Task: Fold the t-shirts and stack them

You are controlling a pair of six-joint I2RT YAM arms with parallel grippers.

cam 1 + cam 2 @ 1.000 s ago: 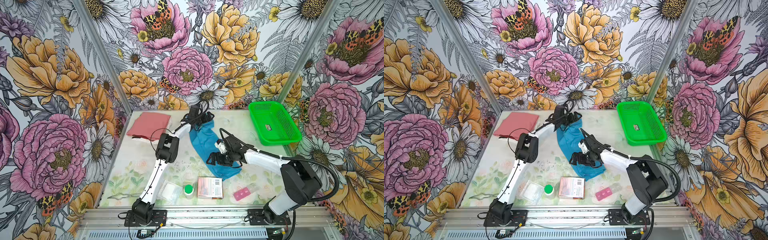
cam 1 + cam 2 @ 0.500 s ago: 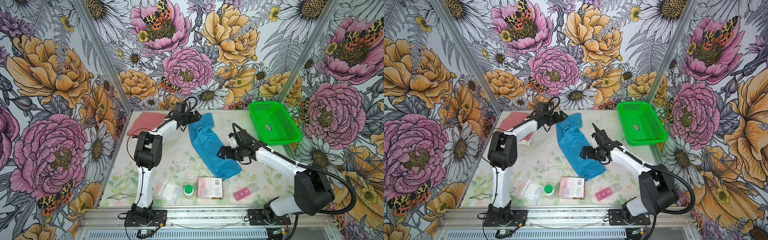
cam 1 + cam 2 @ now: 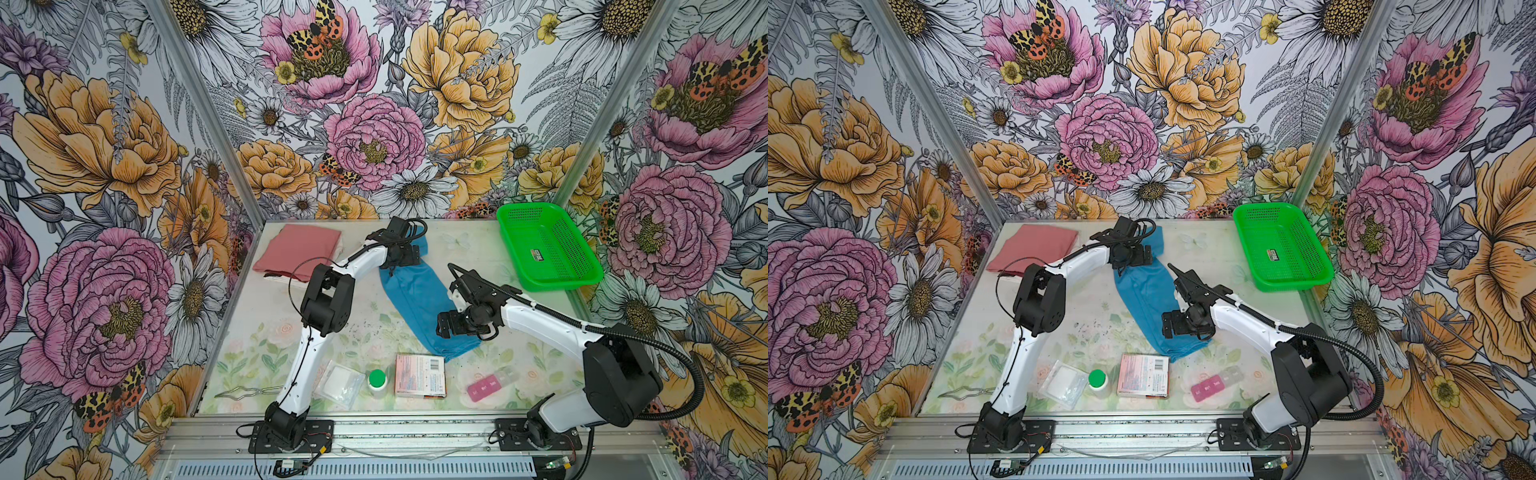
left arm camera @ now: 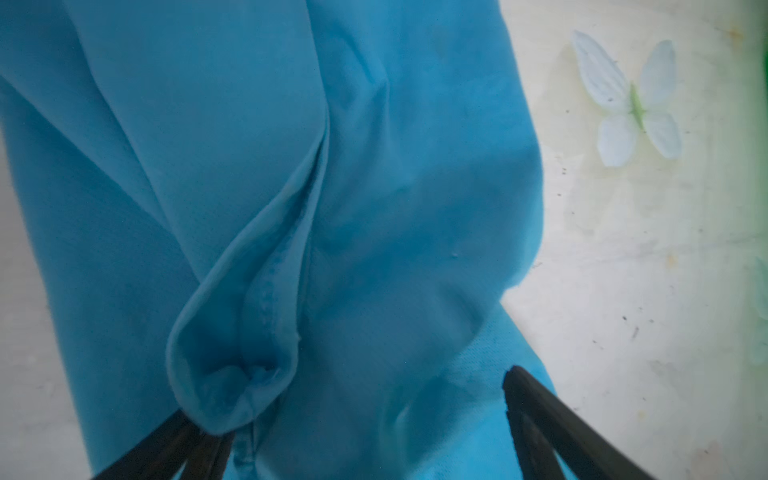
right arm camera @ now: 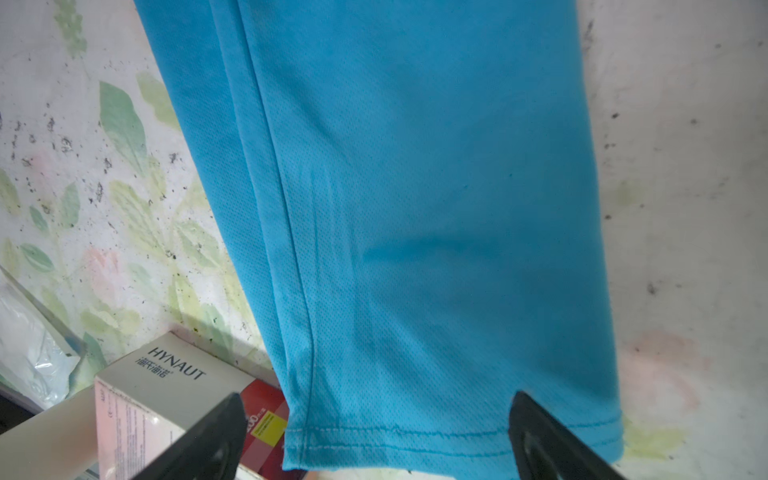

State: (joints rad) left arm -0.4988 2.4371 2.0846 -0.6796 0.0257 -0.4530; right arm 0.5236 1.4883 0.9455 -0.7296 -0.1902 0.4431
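Note:
A sky-blue t-shirt [image 3: 415, 295] [image 3: 1144, 291], folded into a long strip, lies slanted from the back middle of the table toward the front. My left gripper [image 3: 405, 262] [image 4: 357, 415] hovers open over its far end, where the cloth [image 4: 374, 187] bunches into a fold. My right gripper [image 3: 446, 328] [image 5: 376, 419] is open over the near end, with the stitched hem of the blue cloth [image 5: 415, 208] between its fingers. A salmon-pink t-shirt [image 3: 297, 251] lies folded at the back left, with white fabric [image 3: 286, 277] showing under its front edge.
A green mesh basket [image 3: 557, 284] stands at the back right. Along the front edge lie metal tongs [image 3: 245, 390], a clear plastic bag [image 3: 340, 382], a green-capped bottle [image 3: 377, 379], a pink box [image 3: 419, 370] [image 5: 166, 386] touching the shirt's near corner, and a pink pill case [image 3: 484, 386].
The left arm swung left toward the pink shirt and has come back over the blue shirt's far end. The right gripper pulled back right, then moved to the near hem. The blue shirt lies flatter.

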